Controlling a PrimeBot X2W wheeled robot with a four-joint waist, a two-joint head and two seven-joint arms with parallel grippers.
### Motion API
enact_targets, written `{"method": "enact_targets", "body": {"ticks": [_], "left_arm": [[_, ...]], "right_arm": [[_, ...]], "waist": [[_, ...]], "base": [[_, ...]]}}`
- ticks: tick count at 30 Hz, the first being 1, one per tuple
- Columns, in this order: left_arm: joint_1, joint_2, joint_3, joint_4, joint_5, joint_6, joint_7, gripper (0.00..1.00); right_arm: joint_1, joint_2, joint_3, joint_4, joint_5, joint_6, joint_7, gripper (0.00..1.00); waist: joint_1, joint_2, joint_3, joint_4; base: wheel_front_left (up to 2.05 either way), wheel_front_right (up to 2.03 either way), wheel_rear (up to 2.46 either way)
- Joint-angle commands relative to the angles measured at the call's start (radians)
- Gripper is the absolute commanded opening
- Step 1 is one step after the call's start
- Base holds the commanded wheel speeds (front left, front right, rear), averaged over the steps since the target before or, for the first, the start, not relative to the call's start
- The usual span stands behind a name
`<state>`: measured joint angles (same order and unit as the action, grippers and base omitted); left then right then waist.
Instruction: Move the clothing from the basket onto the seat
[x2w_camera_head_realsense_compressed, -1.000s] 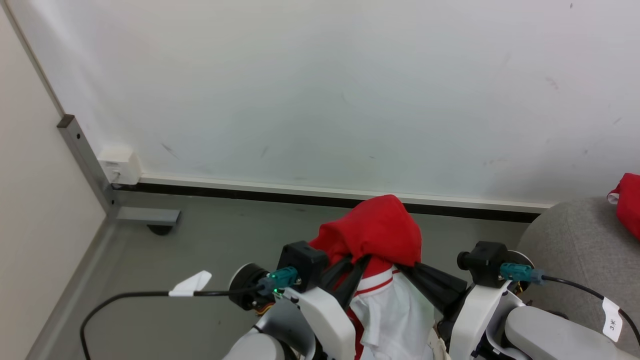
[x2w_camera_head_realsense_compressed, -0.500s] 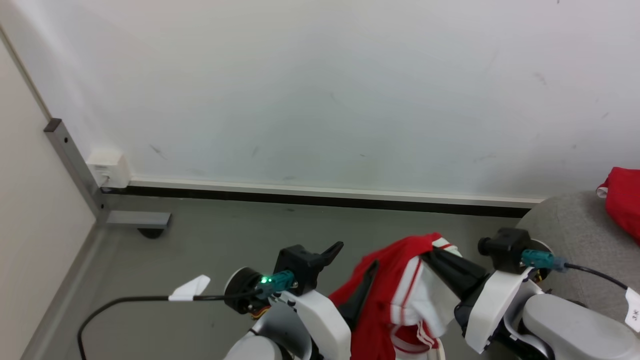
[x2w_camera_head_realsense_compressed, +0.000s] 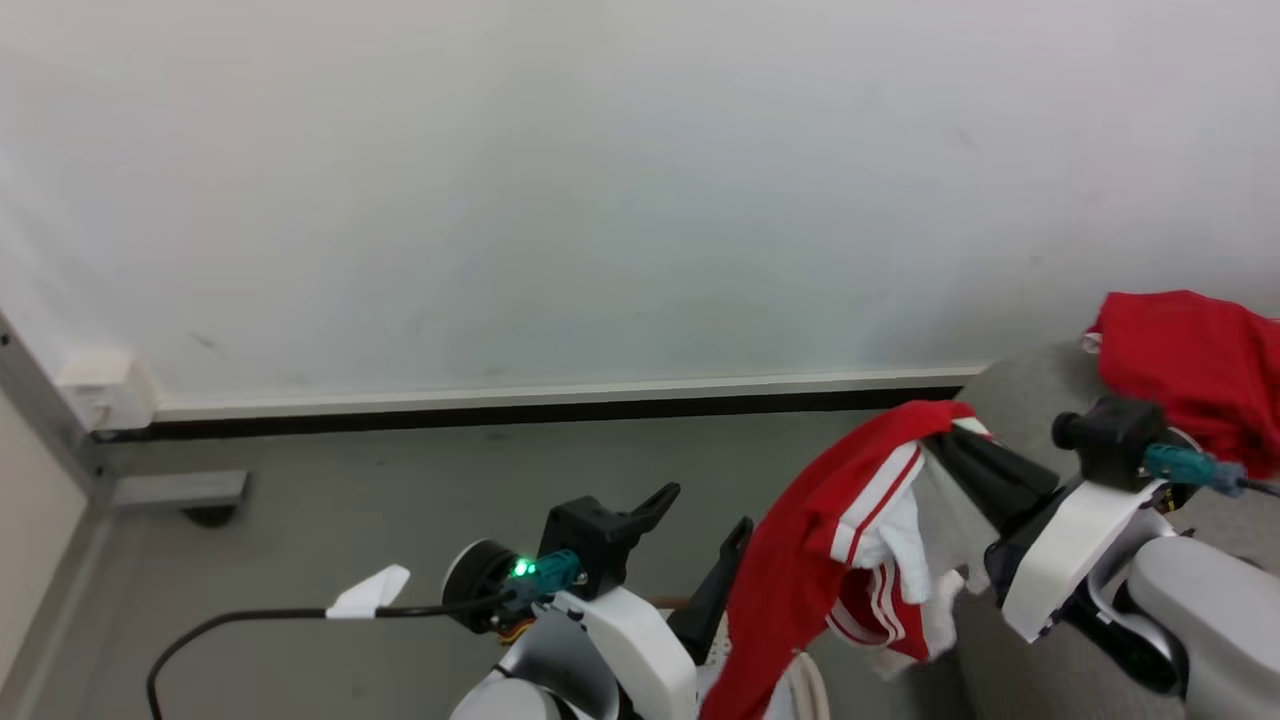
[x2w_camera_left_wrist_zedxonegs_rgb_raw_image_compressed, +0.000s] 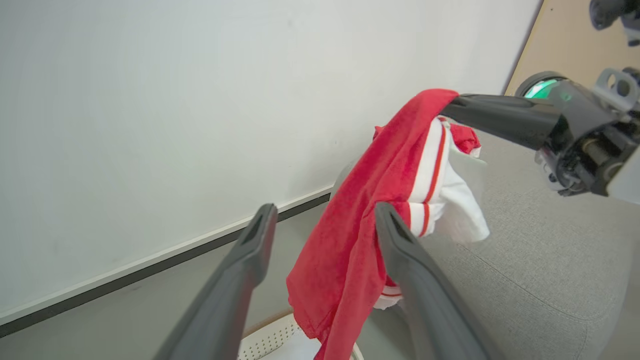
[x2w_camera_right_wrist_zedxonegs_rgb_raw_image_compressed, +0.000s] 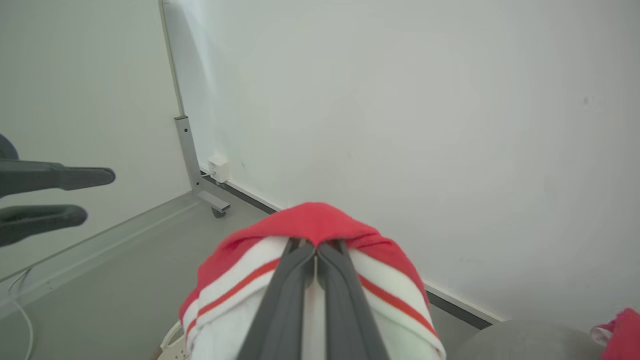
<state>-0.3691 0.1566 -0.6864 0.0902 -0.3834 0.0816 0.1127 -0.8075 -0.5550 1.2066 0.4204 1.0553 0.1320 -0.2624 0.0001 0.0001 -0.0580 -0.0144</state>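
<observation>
The right gripper (x2w_camera_head_realsense_compressed: 955, 450) has swung the bright red soft garment with white stripes (x2w_camera_head_realsense_compressed: 800, 560) to the right, away from the left gripper (x2w_camera_head_realsense_compressed: 693, 518), which is spread wide and holds nothing. The right gripper is pinched tight on the garment's top, so it hangs in the air over the white plastic basket with little holes (x2w_camera_left_wrist_zedxonegs_rgb_raw_image_compressed: 272, 342), just beside the big light grey cloth sofa (x2w_camera_left_wrist_zedxonegs_rgb_raw_image_compressed: 540, 260). This looks like the carrying step; next the arm should reach over the sofa and let go.

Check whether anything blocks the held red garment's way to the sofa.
Nothing visible does. The red garment hangs from the shut right pincer just beside the sofa's rounded edge; another red garment lies farther along the sofa.
</observation>
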Motion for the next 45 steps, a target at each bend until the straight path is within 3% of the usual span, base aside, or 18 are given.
{"method": "enact_targets", "body": {"ticks": [1, 14, 22, 31, 39, 45], "left_arm": [[0.009, 0.002, 0.000, -0.003, -0.001, 0.004, -0.007, 1.00], [0.005, -0.021, -0.017, -0.010, -0.014, 0.005, -0.025, 1.00], [-0.025, -0.028, -0.029, -0.014, -0.007, 0.002, -0.020, 1.00], [-0.157, 0.001, -0.035, -0.048, 0.042, -0.028, 0.028, 1.00], [-0.326, 0.019, -0.009, -0.105, 0.082, -0.051, 0.060, 1.00], [-0.384, 0.023, 0.006, -0.131, 0.096, -0.049, 0.061, 1.00]], "right_arm": [[-0.012, -0.017, -0.021, -0.004, -0.009, -0.003, -0.003, 0.00], [-0.038, -0.092, -0.121, -0.011, -0.047, -0.003, -0.003, 0.00], [-0.064, -0.103, -0.173, 0.010, -0.073, -0.003, -0.003, 0.00], [-0.221, -0.129, -0.358, 0.062, -0.152, -0.003, -0.003, 0.00], [-0.512, -0.240, -0.608, 0.188, -0.217, -0.003, 0.006, 0.00], [-0.662, -0.302, -0.756, 0.363, -0.275, -0.002, 0.027, 0.00]], "waist": [[-0.0001, -0.0001, -0.004, -0.046], [-0.0001, -0.0001, 0.005, -0.222], [-0.0001, -0.0001, 0.062, -0.262], [-0.0001, -0.0001, 0.285, -0.219], [-0.0001, -0.0001, 0.548, -0.142], [-0.0001, -0.0001, 0.664, -0.104]], "base": [[0.00, 0.00, 0.00], [0.00, 0.00, 0.00], [0.00, 0.00, 0.00], [0.00, 0.00, 0.00], [0.00, 0.00, 0.00], [0.00, 0.00, 0.00]]}}
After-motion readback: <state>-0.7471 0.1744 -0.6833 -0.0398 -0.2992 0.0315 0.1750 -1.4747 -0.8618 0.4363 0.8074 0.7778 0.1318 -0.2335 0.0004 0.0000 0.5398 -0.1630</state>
